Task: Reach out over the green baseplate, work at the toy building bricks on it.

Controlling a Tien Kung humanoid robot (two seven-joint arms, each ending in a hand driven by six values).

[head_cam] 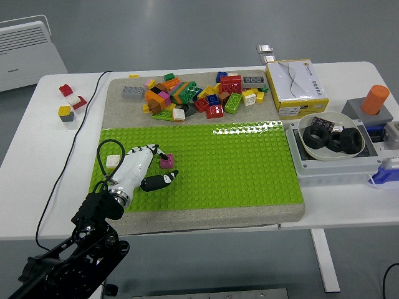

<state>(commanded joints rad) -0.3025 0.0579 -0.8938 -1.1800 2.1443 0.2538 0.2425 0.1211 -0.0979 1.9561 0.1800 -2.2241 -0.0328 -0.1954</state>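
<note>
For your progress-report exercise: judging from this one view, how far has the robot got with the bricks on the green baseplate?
Done: the left hand has reached over the green baseplate, where a white brick and a pink brick sit. In hand: its fingertips are at the pink brick; whether they grip it cannot be told. Left: the pile of loose bricks behind the baseplate lies untouched, and most studs are bare. The right hand is out of view.

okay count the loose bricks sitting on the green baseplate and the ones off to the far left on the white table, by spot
On the green studded baseplate: 2, a white square brick and a magenta square brick beside the robot hand.
On the white table at far left: 3, in a small cluster of toy bricks.
Total: 5
</note>
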